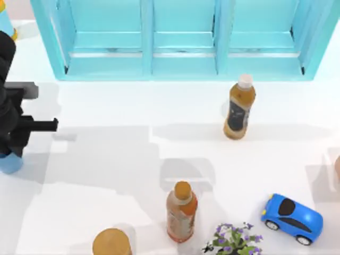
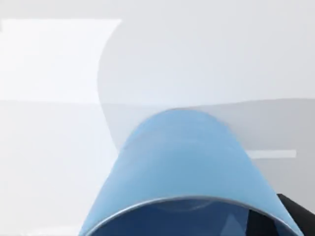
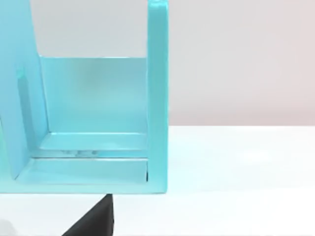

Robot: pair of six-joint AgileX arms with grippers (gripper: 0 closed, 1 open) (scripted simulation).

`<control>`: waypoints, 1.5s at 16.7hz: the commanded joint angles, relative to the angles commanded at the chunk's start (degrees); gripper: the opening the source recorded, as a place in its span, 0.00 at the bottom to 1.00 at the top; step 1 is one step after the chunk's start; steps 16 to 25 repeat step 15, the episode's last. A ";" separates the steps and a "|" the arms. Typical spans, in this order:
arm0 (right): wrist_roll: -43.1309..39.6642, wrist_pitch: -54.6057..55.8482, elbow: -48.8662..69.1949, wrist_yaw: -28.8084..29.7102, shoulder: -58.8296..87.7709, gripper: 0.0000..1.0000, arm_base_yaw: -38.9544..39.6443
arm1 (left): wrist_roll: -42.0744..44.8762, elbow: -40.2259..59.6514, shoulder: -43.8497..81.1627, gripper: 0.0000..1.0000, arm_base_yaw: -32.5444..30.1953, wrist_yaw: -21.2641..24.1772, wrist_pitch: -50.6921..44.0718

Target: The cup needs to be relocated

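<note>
Blue plastic is what matters here: the cup [image 1: 10, 162] sits at the far left edge of the worktop [image 1: 117, 159] in the top view, mostly hidden under the black left arm, with just its lower blue body peeking out below the arm. The left gripper [image 1: 16, 146] is directly over it. In the left wrist view the cup [image 2: 184, 167] looms very close, rim nearest the camera and body tapering away toward the white surface, so its long axis runs roughly in line with the jaws' reach rather than across it. A dark finger tip [image 2: 295, 214] shows just beside the rim on one side. Whether the jaws are clamped on the cup wall or merely straddling it, I cannot tell.

The right arm is off at the right side, its wrist camera facing the end wall of the turquoise shelf unit [image 3: 157, 98]; whether its jaws are open or closed is not visible.

The left arm is clearly the nearer one, and my judgement is that the move belongs to it. Any carry toward the middle has room, as the tea bottle [image 1: 181, 211], the second bottle [image 1: 239, 109], the tan-topped cylinder [image 1: 111, 243] and the toy car [image 1: 292, 219] all stand well apart from the cup.
</note>
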 joint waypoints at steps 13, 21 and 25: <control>0.00 0.00 0.00 0.00 0.00 1.00 0.00 | 0.00 0.00 0.00 1.00 0.00 0.00 0.00; 0.00 0.00 0.00 0.00 0.00 1.00 0.00 | 0.00 0.00 0.00 1.00 0.00 0.00 0.00; 0.00 0.00 0.00 0.00 0.00 1.00 0.00 | 0.00 0.00 0.00 1.00 0.00 0.00 0.00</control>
